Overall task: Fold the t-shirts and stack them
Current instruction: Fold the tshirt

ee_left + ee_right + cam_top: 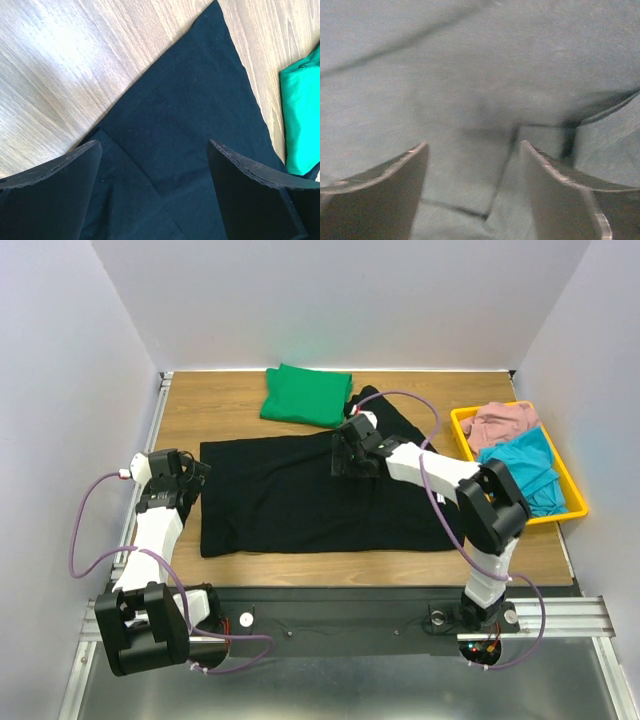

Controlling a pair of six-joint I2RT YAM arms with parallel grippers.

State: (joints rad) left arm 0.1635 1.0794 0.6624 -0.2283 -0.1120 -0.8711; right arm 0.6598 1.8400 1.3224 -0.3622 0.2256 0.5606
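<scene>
The black t-shirt (300, 495) lies spread flat across the middle of the wooden table (220, 405), partly folded. The folded green t-shirt (305, 394) sits at the back centre; its edge shows in the left wrist view (302, 120). My left gripper (196, 476) is open at the shirt's left edge, over a pointed black corner (185, 100). My right gripper (343, 453) is open low over the shirt's upper middle; its view is filled with dark cloth folds (480, 80).
A yellow bin (570, 480) at the right holds pink (503, 422) and teal (528, 470) garments. Purple cables run along both arms. White walls enclose the table on the left, back and right.
</scene>
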